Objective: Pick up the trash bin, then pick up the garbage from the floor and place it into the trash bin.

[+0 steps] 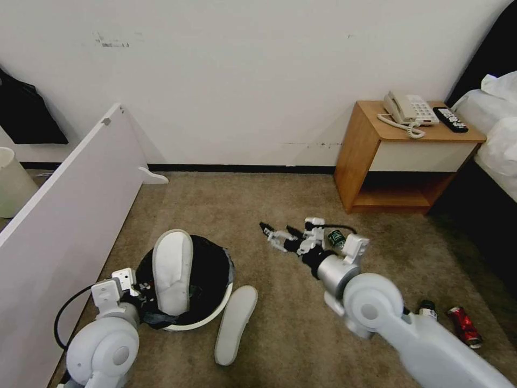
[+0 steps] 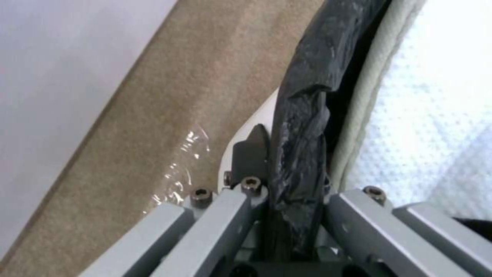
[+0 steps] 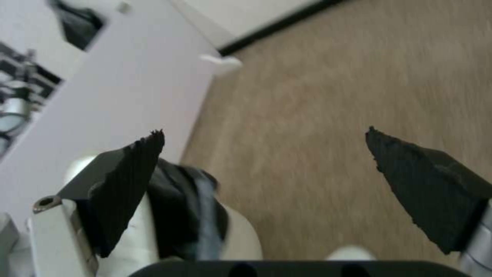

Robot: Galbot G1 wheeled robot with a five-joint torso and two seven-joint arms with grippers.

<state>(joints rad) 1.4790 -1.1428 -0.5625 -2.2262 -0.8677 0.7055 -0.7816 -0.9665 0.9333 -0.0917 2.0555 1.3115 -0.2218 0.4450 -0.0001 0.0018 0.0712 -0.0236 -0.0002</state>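
Note:
The trash bin (image 1: 218, 308), white with a black bag over its rim, is at the lower left of the head view. My left gripper (image 1: 139, 293) is shut on its left rim. In the left wrist view that gripper (image 2: 290, 169) pinches the black bag (image 2: 307, 96) and the rim. One white slipper (image 1: 172, 272) stands upright inside the bin; a second slipper (image 1: 235, 324) lies on the floor (image 1: 280, 323) beside it. My right gripper (image 1: 273, 235) hangs open above the carpet, right of the bin, holding nothing. Its fingertips (image 3: 134, 169) are spread wide, with the carpet below.
A small dark bottle (image 1: 336, 237) lies by my right wrist. Another bottle (image 1: 428, 308) and a red can (image 1: 464, 325) lie at the lower right. A white panel (image 1: 70, 215) leans at the left, a cream bucket (image 1: 11, 183) behind it. A wooden nightstand (image 1: 366, 156) and a bed (image 1: 495, 140) stand at the right.

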